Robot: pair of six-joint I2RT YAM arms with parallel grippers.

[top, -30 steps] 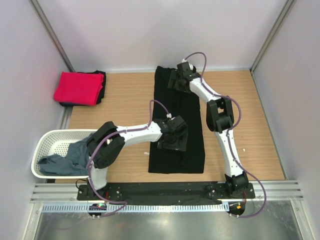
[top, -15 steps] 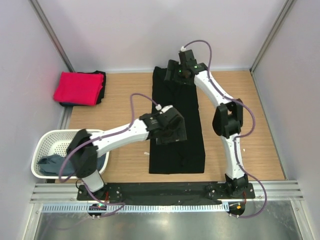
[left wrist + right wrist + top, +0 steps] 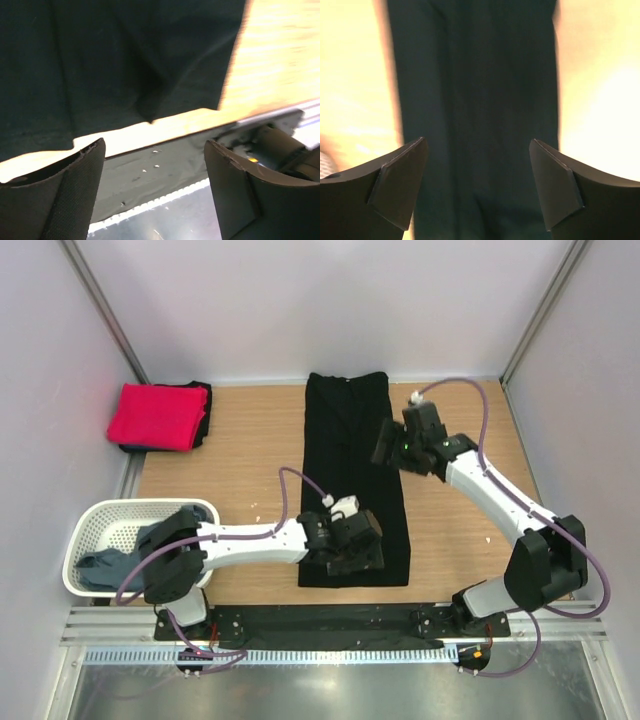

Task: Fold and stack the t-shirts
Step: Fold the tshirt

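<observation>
The black t-shirt lies flat as a long narrow strip, running from the back wall to the near table edge. My left gripper hovers over its near end, open and empty. In the left wrist view the shirt's near hem lies just beyond the open fingers. My right gripper is over the shirt's right edge near the middle, open and empty. The right wrist view looks down on the black cloth. The red t-shirt lies folded at the back left. The grey-blue t-shirt is crumpled in the basket.
The white lattice basket stands at the near left, beside the left arm's base. A dark folded cloth shows under the red shirt. Walls close in the back and sides. A metal rail runs along the near edge.
My left gripper has moved from the middle of the black shirt to its near end. My right gripper has drawn back from the shirt's far end to its middle right edge.
</observation>
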